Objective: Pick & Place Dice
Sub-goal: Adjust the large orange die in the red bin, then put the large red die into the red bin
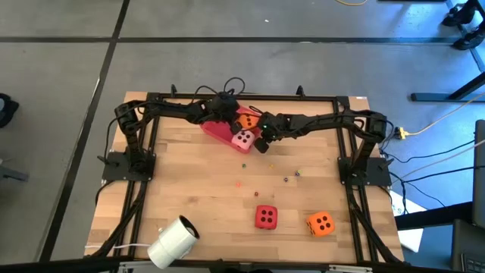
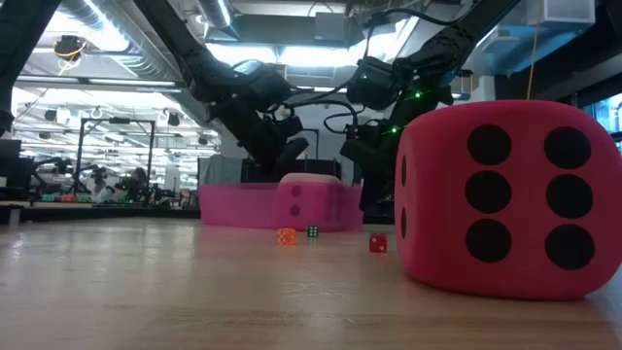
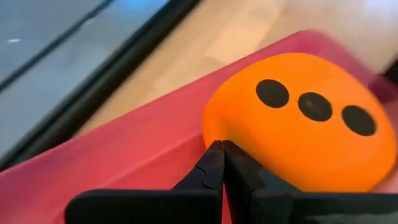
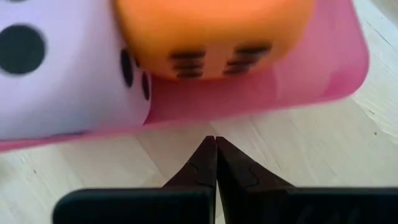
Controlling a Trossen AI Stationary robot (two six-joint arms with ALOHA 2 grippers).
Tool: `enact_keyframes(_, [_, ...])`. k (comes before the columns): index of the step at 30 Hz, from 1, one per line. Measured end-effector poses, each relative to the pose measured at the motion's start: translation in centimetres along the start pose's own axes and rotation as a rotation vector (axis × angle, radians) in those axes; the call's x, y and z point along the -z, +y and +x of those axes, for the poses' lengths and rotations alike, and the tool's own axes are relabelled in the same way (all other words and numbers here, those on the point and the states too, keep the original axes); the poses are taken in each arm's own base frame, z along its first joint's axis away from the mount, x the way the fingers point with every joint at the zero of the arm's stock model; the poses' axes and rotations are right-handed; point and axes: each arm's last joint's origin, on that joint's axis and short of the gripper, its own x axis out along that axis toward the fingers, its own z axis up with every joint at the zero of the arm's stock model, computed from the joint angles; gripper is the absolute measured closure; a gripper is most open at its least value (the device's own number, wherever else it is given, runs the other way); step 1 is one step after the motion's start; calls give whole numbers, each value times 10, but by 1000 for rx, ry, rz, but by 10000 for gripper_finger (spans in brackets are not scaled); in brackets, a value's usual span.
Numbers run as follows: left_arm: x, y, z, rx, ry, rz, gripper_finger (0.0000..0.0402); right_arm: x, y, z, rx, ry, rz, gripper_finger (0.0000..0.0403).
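A: Why do both arms meet over the red tray (image 1: 216,130) at the far side of the counter (image 1: 197,197)?

B: It likely collects dice. An orange die (image 3: 298,118) and the pink die (image 4: 62,68) sit in it, touching. The left pincer (image 3: 222,152), clenched and empty, rests against the orange one.

A: And the right pincer (image 4: 216,149)?

B: Clenched on nothing, just outside the tray's rim. The red die (image 1: 265,216) and another orange die (image 1: 321,223) wait near the front, well apart from both pincers.

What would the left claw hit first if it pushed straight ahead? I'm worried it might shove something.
Most likely the orange die sitting in the red tray: the shut left claw points at its near side, apparently almost touching, though depth is unclear.
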Motion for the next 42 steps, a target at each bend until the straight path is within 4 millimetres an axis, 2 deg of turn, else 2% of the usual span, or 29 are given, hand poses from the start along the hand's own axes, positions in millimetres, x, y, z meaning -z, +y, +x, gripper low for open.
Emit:
enact_keyframes(4, [0, -12, 0, 60, -4, 12, 400, 0, 0, 0, -2, -2, 1, 401])
enact_keyframes(19, [1, -28, -1, 78, 2, 46, 400, 0, 1, 0, -20, 0, 1, 401])
enact_keyframes(26, [5, -23, -4, 11, 52, 47, 400, 2, -1, -8, -15, 30, -9, 401])
enact_keyframes(29, [-4, -25, -17, 65, 26, 72, 400, -1, -2, -22, -22, 16, -7, 401])
enact_keyframes(33, [-27, -27, -48, 42, -86, 128, 400, -3, -2, -50, -37, -9, -29, 401])
enact_keyframes(36, [-41, -26, -77, 38, -149, 163, 400, 1, 1, -83, -58, -28, -55, 401])
enact_keyframes(38, [-48, -27, -97, 94, -182, 209, 400, 5, 4, -107, -84, -57, -85, 401])
enact_keyframes(42, [-47, -40, -120, 237, -288, 244, 400, 16, 13, -149, -179, -205, -146, 401])
